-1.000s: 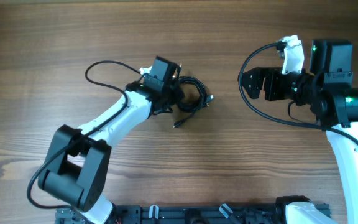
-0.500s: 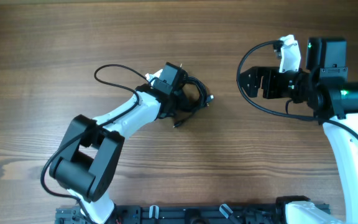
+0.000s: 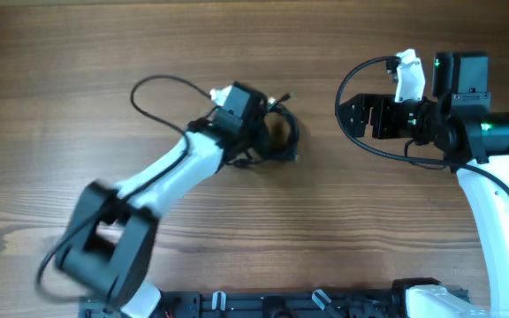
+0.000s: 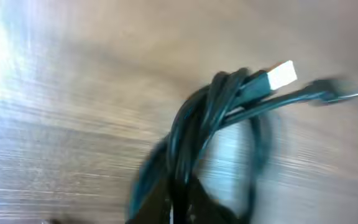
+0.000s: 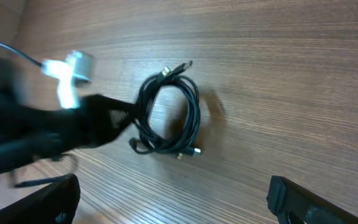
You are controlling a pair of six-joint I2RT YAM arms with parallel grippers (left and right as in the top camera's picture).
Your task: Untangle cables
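The cables are thin black cords coiled in a loose bundle a little above the wooden table, just right of my left gripper. In the left wrist view the bundle rises from between my jaws, which look shut on it, and a silvery plug sticks out at its top. The picture is blurred. In the right wrist view the coil lies ahead, with the left arm at its left side. My right gripper is wide open and empty, well to the right of the bundle, and its fingers frame the right wrist view's bottom edge.
The left arm's own thicker black wire loops out to the left of its wrist. The right arm's wire loops below its gripper. A black rail runs along the table's front edge. Bare wood surrounds the bundle.
My left wrist has turned and shifted slightly up and right. The bundle came with it and tightened; its loose plug ends have swung from lower left and right to new places. The right arm barely moved.
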